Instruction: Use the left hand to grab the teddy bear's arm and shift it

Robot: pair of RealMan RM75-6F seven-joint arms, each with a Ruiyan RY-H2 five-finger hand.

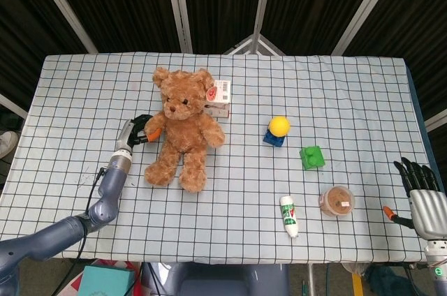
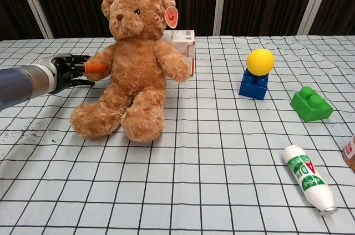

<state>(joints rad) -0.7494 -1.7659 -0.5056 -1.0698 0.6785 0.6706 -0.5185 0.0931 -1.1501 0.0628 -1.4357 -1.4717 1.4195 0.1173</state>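
While the fingers (image 2: pixel 83 67) of the left hand (image 1: pixel 140 130) are closed around the end of the teddy bear's arm (image 2: pixel 102 60), with an orange-tipped one pressing into the fur, the step in hand looks to be the shift itself, and doing it well means keeping that pinch firm and drawing the arm low and level so the soft limb does not slip out or the toy tip over. Just beyond the fingers sits the teddy bear (image 1: pixel 181 128), upright on its bottom with both legs stretched toward the robot. Behind the bear, on the far side from the fingers, a small white and red box (image 1: pixel 218 92) rests on the checked table (image 1: pixel 335 93); a pull that is too sharp could topple the bear backward onto it. Well away to the right lie a yellow ball (image 1: pixel 279 126) on a blue block (image 2: pixel 254 85), a green block (image 1: pixel 312 157), a white bottle (image 1: pixel 288 216) and a round tub (image 1: pixel 337 200). Only the head view shows the right hand (image 1: pixel 424 202), beyond the table's right edge, fingers spread and holding nothing; both views show the pink tag (image 2: pixel 171 17) on the bear's ear, and only the chest view shows how closely the fingers wrap the arm.
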